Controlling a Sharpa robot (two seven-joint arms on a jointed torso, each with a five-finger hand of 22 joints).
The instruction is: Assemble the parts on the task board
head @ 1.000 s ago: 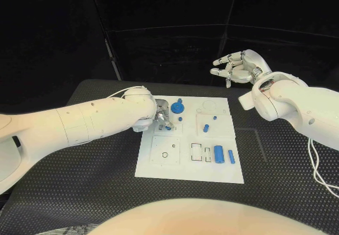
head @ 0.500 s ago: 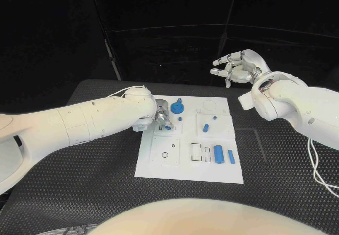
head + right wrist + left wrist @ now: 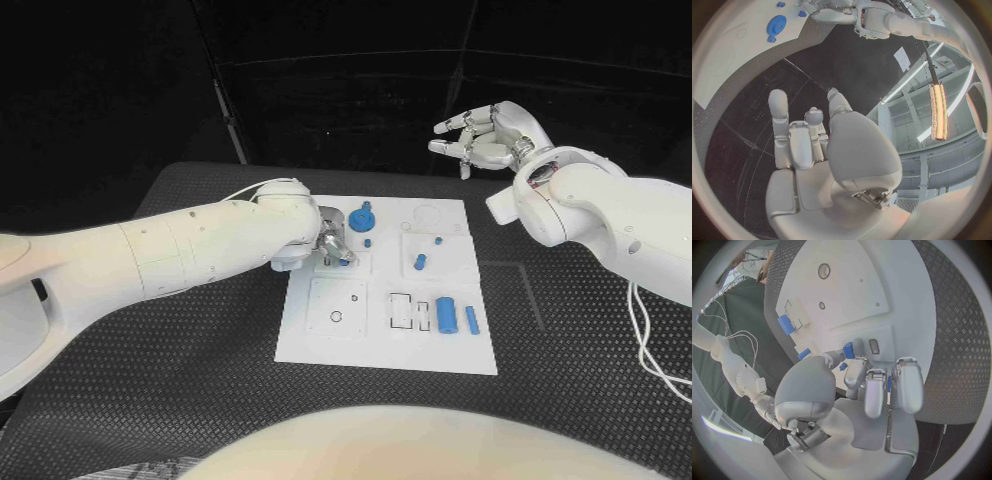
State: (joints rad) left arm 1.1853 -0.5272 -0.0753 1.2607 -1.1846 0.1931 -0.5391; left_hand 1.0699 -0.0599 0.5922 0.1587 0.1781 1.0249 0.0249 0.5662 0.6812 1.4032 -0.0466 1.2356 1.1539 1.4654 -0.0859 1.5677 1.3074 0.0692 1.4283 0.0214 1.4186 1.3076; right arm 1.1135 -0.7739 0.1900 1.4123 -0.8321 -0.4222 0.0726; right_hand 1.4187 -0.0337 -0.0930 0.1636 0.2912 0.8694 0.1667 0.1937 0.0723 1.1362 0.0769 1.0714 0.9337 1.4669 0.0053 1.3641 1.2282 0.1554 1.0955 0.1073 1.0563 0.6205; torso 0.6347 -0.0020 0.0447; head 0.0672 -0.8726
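The white task board (image 3: pixel 361 340) lies mid-table. My left hand (image 3: pixel 332 241) is down on its far left part, beside a round blue part (image 3: pixel 362 217). In the left wrist view the left hand (image 3: pixel 873 385) pinches a small blue part (image 3: pixel 848 349) between thumb and fingertip, just over the board (image 3: pixel 854 295) near a rectangular slot (image 3: pixel 874 346). Other blue parts on the board are a peg (image 3: pixel 421 262), a cylinder (image 3: pixel 449 315) and a slim bar (image 3: pixel 472 319). My right hand (image 3: pixel 488 138) is raised beyond the table's far edge, fingers apart and holding nothing; the right wrist view shows this hand (image 3: pixel 811 145) too.
The black ribbed table (image 3: pixel 173 380) surrounds the board on all sides. The board's near left area has small holes and outlined recesses (image 3: pixel 336 316). My left forearm (image 3: pixel 173 255) crosses the table's left side. A thin white cable (image 3: pixel 656 350) hangs under the right arm.
The left hand has barely shifted over the board's far left part. The right hand stays raised in the same place.
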